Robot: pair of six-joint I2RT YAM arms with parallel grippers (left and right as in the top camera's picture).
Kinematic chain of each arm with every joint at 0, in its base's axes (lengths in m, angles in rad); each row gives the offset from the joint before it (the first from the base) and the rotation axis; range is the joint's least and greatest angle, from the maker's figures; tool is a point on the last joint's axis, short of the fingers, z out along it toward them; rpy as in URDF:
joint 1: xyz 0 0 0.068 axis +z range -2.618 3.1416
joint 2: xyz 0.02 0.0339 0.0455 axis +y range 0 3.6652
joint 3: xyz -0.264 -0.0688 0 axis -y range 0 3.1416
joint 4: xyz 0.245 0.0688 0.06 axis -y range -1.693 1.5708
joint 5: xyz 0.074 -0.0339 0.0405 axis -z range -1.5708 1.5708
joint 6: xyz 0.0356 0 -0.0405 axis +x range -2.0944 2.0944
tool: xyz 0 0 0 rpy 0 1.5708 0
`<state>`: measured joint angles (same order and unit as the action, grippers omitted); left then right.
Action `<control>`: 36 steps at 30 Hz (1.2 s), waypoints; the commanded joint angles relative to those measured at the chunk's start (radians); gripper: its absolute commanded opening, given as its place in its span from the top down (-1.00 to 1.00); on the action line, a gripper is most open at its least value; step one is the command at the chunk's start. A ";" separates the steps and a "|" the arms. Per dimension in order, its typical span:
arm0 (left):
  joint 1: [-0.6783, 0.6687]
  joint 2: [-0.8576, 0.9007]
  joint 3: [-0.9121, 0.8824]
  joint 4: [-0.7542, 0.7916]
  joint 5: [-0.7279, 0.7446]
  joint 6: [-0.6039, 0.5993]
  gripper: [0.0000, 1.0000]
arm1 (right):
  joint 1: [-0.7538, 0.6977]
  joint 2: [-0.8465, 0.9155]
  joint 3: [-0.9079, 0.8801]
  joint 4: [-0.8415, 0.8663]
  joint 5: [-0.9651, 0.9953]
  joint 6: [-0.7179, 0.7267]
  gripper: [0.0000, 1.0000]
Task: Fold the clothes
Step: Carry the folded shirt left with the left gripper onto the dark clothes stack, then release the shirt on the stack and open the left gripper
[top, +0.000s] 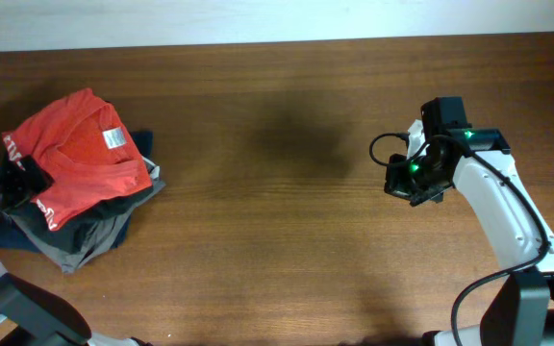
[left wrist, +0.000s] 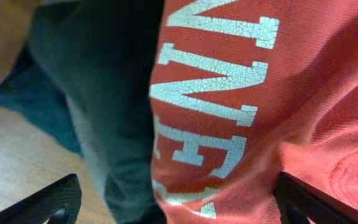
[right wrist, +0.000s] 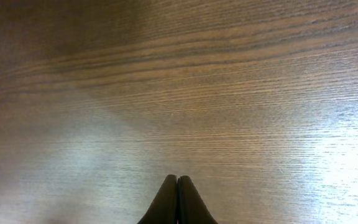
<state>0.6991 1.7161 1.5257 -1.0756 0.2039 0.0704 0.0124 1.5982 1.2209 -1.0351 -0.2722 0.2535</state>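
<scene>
Looking down from overhead, the red-orange shirt point(top: 80, 159) sits crumpled on top of a small pile of darker clothes, right under and ahead of the left gripper point(top: 19, 179), with its white tag point(top: 113, 137) showing a little way beyond that gripper. The left wrist view hides the tag and the pile's outline. Up close it shows the large cracked white lettering point(left wrist: 210, 93) on the shirt, which the overhead view shows only as small marks at the shirt's edge. In that close view the left gripper's point(left wrist: 179, 211) two black fingers point(left wrist: 51, 204) stand wide apart at the lower corners, with shirt cloth filling the gap between them; whether they touch the cloth cannot be told. To the gripper's left a dark green-black garment point(left wrist: 117, 124) lies against the shirt, then a dark blue one point(left wrist: 45, 102), then bare wooden table point(left wrist: 8, 168). The right gripper point(top: 414, 179) is well apart from the pile, over the bare table point(top: 277, 240). Its own camera shows only wood grain and its fingers point(right wrist: 178, 200) pressed together, holding nothing. The right arm rises from the near right corner and bends toward the middle, a green light glowing at its wrist. The left arm reaches in from the left edge, its gripper low on the shirt's near-left edge.
</scene>
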 commanded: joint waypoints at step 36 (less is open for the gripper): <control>-0.585 -0.752 0.080 -0.303 -0.010 0.099 -0.98 | -0.006 -0.754 0.156 -0.002 -0.068 -0.149 -0.98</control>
<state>0.1188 0.9657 1.6054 -1.3655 0.2043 0.1818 0.0124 0.8387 1.3674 -1.0382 -0.3325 0.1081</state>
